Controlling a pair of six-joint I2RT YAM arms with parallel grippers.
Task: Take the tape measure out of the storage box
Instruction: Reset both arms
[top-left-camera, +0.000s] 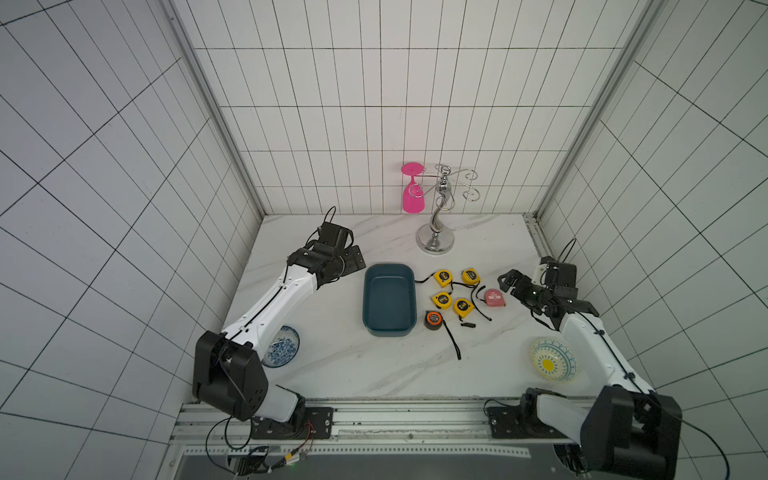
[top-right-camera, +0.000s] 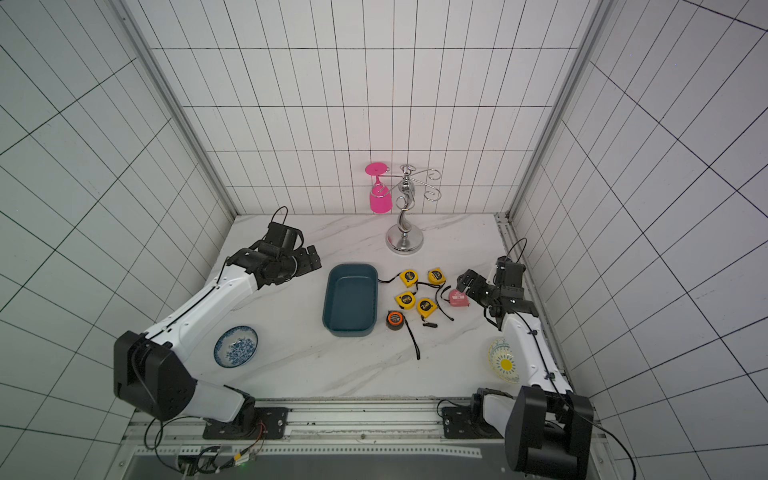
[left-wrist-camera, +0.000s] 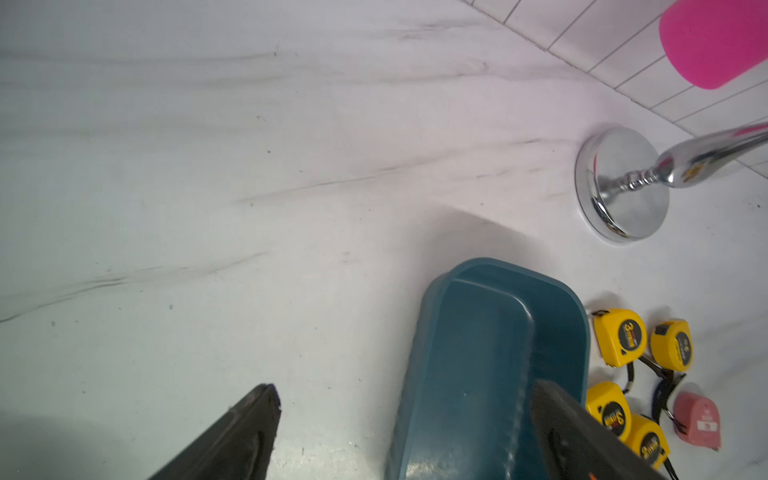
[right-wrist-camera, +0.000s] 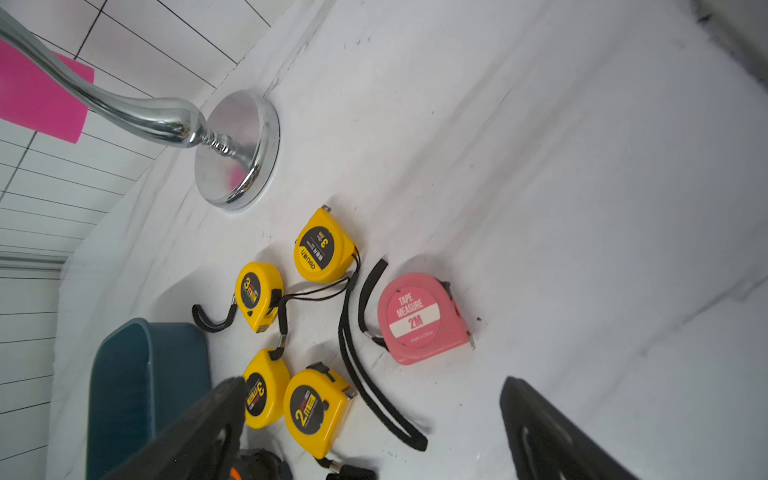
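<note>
Marble top (top-left-camera: 332, 365): storage box (top-left-camera: 389, 299) long axis front-to-back.

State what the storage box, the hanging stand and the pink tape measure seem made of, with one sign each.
Storage box: likely plastic, matte teal, moulded rounded corners.
Stand: metal, mirror-polished, reflecting pink.
Pink tape measure: probably plastic casing, smooth, printed label.

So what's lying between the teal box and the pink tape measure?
Four yellow tape measures lie between the storage box and the pink tape measure, shown in both top views.
</note>
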